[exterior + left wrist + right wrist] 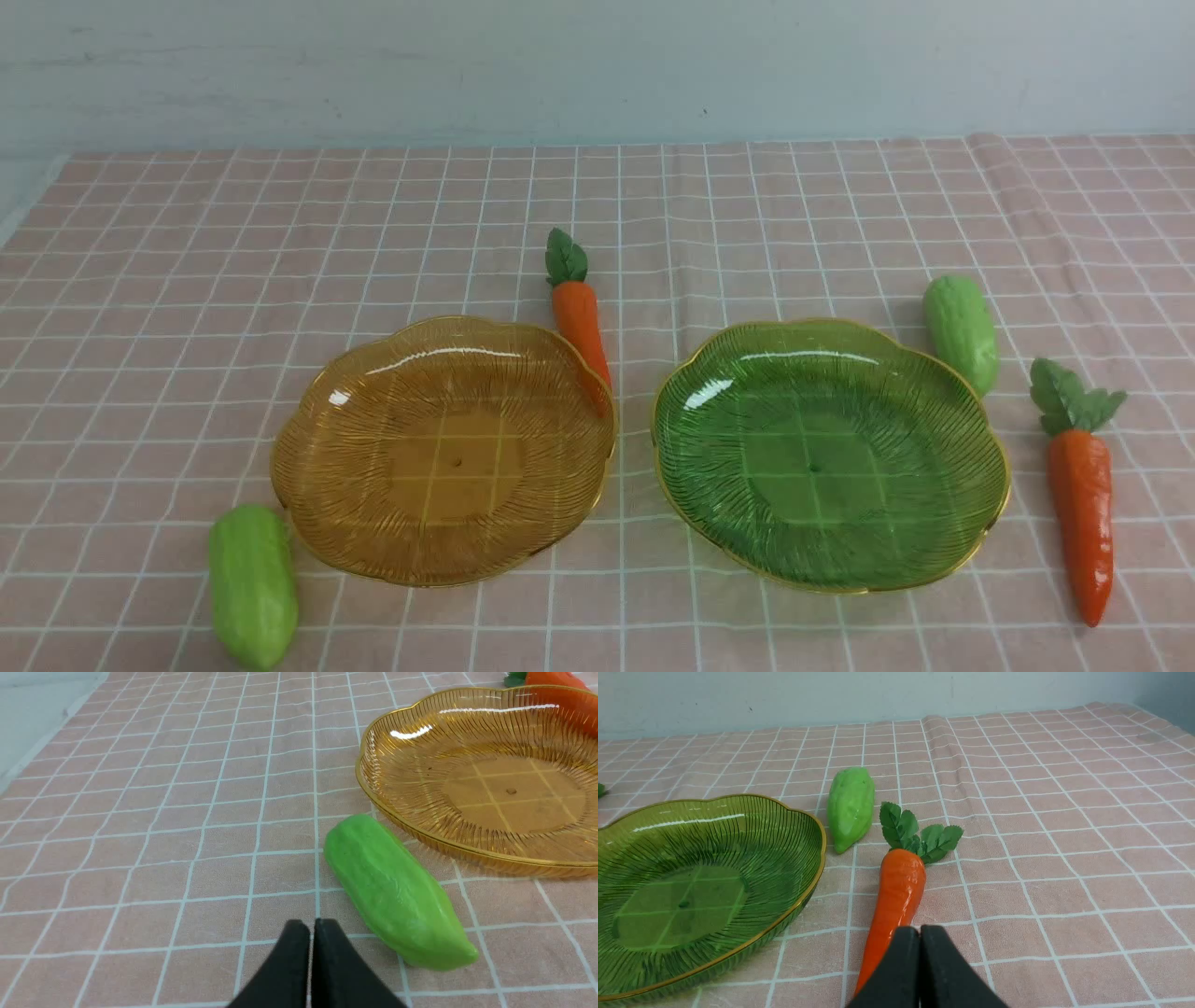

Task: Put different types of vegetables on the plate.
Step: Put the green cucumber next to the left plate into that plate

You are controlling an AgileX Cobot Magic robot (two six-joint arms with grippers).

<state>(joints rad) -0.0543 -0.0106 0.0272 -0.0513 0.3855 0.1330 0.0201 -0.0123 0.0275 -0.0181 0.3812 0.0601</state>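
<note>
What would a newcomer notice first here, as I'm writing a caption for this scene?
Two glossy, scallop-rimmed plates, amber on the left and green on the right, dominate the front view's centre. Next come the vivid orange carrots, one at the amber plate's far right edge, the other right of the green plate.

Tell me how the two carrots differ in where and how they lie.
The carrot by the amber plate lies partly hidden by that plate's rim, while the carrot at the far right shows whole. The first lies between the two plates; the second lies to the right of the green plate. Both are orange, with dark green leaves pointing away from the robot.
</note>
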